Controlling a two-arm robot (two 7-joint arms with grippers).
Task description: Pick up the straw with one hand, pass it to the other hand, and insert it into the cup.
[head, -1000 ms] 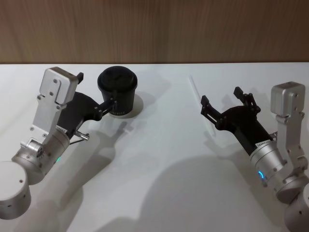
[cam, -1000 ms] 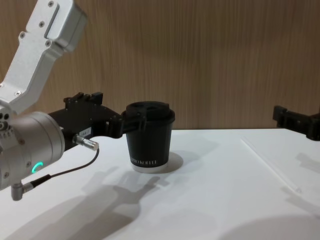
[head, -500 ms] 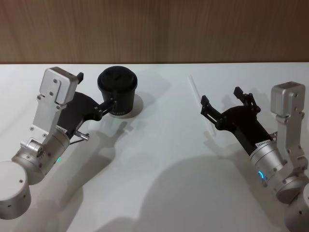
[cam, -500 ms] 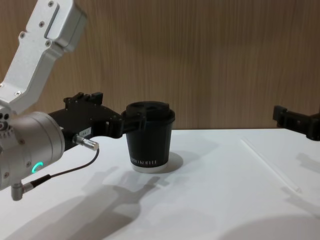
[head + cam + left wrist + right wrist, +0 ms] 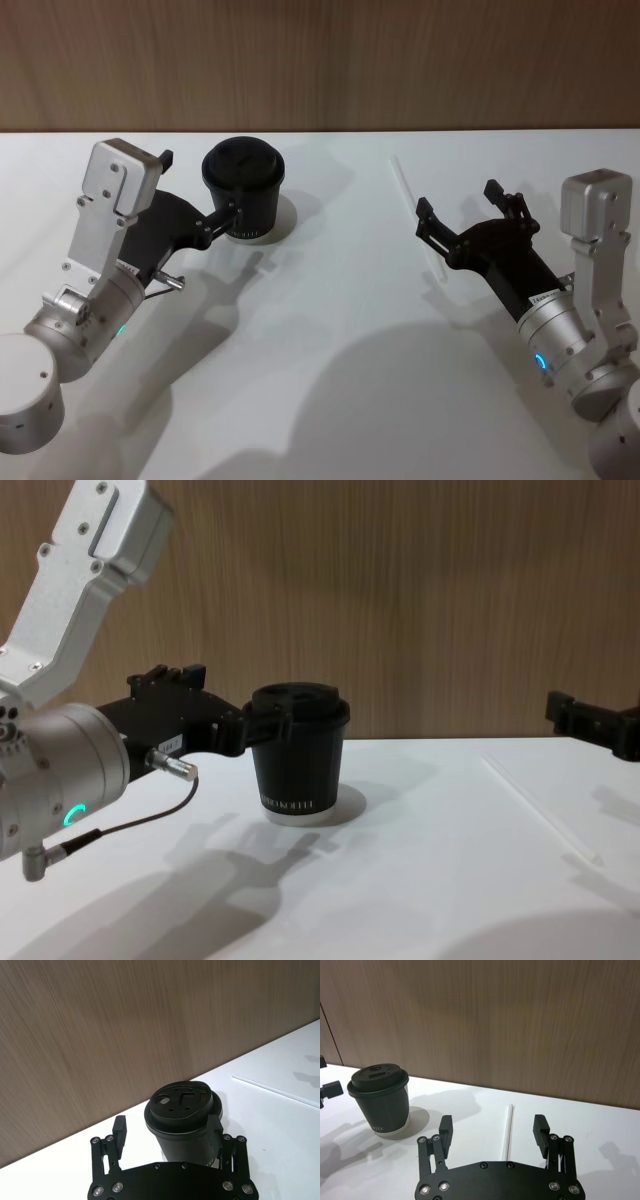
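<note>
The black lidded cup [image 5: 243, 188] stands upright at the back left of the white table [image 5: 330, 330]. My left gripper [image 5: 198, 186] is open at the cup's side; in the left wrist view the cup [image 5: 182, 1120] sits just past its fingertips, one finger [image 5: 214, 1127] close against the wall, the other apart. The thin white straw [image 5: 400, 180] lies flat on the table at the back right. My right gripper [image 5: 457, 205] hovers open over the straw's near part. In the right wrist view the straw [image 5: 509, 1127] runs between the spread fingers of the right gripper [image 5: 492, 1127].
A wooden wall [image 5: 320, 60] closes off the table's far edge. A thin black cable [image 5: 120, 825] hangs from the left wrist. In the chest view the straw [image 5: 540, 810] lies diagonally to the right of the cup [image 5: 298, 755], with bare table between them.
</note>
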